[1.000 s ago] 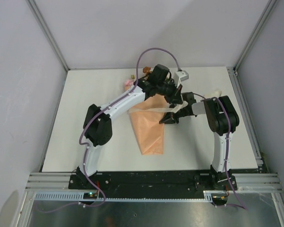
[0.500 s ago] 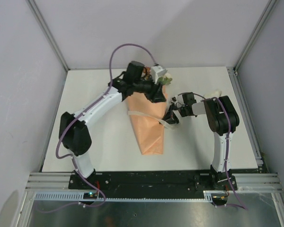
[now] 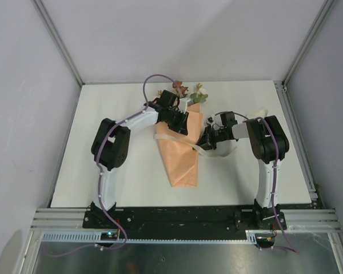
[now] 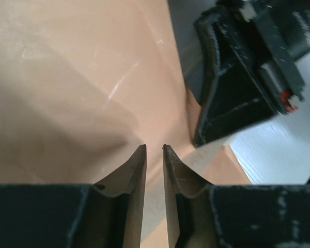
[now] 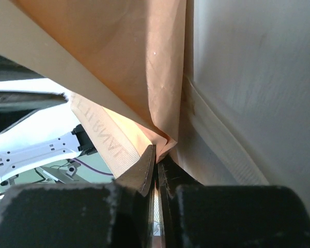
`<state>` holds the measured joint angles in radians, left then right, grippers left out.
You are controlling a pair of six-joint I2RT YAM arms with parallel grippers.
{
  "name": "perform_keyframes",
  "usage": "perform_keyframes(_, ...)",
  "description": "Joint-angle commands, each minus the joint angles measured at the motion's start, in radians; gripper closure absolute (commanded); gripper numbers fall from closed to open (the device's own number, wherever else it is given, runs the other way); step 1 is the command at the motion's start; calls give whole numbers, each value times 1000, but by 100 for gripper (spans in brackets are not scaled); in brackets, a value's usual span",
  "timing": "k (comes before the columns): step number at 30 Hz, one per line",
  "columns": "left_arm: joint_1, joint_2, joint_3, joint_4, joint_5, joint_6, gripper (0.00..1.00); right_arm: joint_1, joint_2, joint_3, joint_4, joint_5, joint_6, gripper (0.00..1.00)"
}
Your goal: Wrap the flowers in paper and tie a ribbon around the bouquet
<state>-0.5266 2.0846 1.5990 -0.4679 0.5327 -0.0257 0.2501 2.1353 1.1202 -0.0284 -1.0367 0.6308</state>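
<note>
Top external view: the bouquet [image 3: 182, 157] lies mid-table [image 3: 103, 142], its cone tip toward the arms and the flowers [image 3: 199, 94] at the far end. The ribbon [image 3: 166, 137] is draped across its middle. The paper [image 3: 186, 171] looks light, soft and easily creased, so it likely wants a gentle touch. The limp, flat ribbon seems best pinched near its ends. The right gripper [image 3: 206, 141] is clamped on the paper at the cone's right edge. The left gripper [image 3: 180, 124] hovers over the upper cone, jaws a narrow slit apart, with nothing clearly between them.
</note>
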Motion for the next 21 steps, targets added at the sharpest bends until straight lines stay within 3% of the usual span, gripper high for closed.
perform_keyframes(1,-34,52,90,17,-125,-38,77,1,-31,-10,-34,6,-8,92)
perform_keyframes(5,-50,102,92,5,-191,-34,77,-6,-66,-8,-58,0,-42,81)
perform_keyframes(8,-51,114,73,-2,-211,-19,79,-27,-120,20,-185,7,-141,69)
perform_keyframes(14,-55,129,60,-4,-204,-3,81,-98,-236,134,-562,50,-517,51)
perform_keyframes(21,-61,135,60,-7,-201,0,81,-136,-339,206,-877,278,-976,37)
